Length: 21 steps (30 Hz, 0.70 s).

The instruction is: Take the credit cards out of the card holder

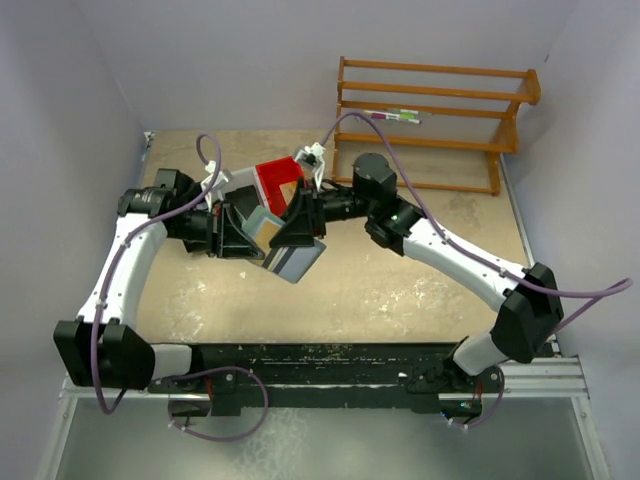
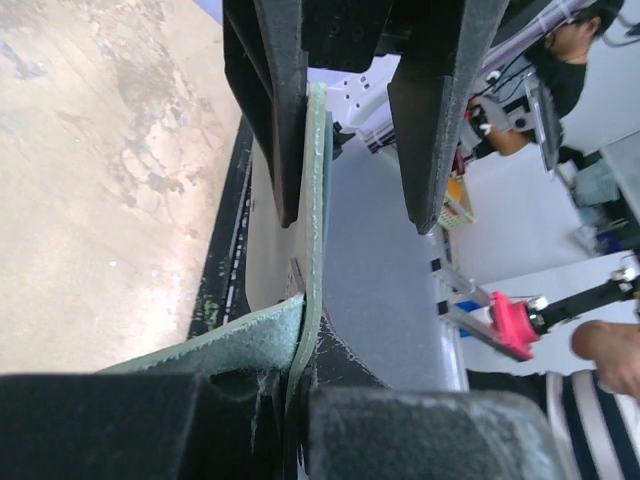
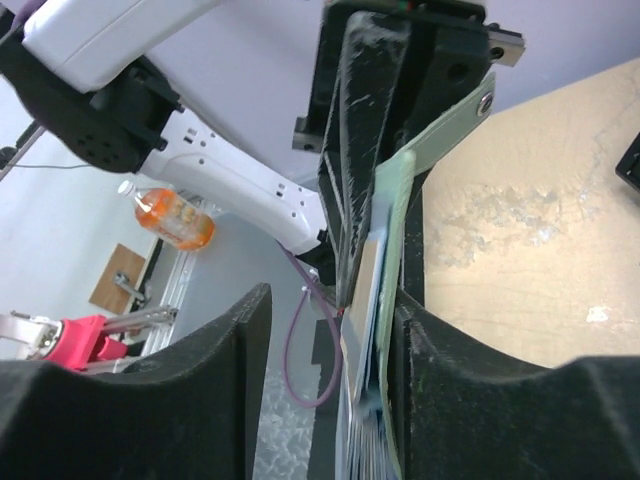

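Item: card holder (image 2: pixel 318 200) w/ credit cards (image 3: pixel 368 400), held in air over tabletop (image 1: pixel 400 290)'s left half, midway between far & near edges.
L gripper (image 2: pixel 297 395) pinched tight on the holder's soft, floppy flap. Cards stacked in its pocket, ends sticking out; prob. light, stiff, slick, so take by the exposed edge. R gripper (image 3: pixel 335 310) spread, one finger against the stack, not clamping. Wooden rack (image 1: pixel 430 120), far-right corner: pens (image 1: pixel 395 115) on a rail.

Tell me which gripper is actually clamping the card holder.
The left gripper: its jaws pinch the edge of the grey-green card holder. The right gripper has its jaws standing apart, with a gap beside the cards.
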Each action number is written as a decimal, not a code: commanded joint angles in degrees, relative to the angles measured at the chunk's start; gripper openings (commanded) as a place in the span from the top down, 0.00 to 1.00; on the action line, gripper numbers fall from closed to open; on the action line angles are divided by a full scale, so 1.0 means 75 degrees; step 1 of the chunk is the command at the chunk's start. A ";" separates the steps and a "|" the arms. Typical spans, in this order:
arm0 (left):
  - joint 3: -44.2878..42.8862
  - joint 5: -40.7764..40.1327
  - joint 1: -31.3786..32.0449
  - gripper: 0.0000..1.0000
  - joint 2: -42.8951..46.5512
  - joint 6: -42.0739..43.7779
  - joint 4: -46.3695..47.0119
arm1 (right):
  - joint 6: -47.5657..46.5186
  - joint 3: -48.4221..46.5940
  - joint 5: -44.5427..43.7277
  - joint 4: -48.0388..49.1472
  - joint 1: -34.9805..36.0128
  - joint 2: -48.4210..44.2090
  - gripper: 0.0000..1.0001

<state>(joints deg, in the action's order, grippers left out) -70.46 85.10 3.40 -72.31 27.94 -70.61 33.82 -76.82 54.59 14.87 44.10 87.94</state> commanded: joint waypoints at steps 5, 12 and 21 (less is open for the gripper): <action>-0.0754 0.2388 -0.0214 1.00 -0.0481 0.1928 -0.2283 | 0.1875 0.1323 0.0796 0.3310 -0.0245 -0.1079 0.51; -0.0804 0.2388 -0.0219 1.00 -0.0138 0.1347 -0.1899 | 0.3026 0.1877 0.1281 0.4970 -0.0394 -0.0928 0.73; -0.0807 0.2177 -0.0219 0.62 -0.0325 0.2107 -0.2391 | 0.3372 0.1237 0.1419 0.5119 -0.0395 -0.0195 1.00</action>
<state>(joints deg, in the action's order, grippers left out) -74.17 87.29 2.44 -73.23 38.63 -86.08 55.81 -63.77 61.36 48.05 40.58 86.11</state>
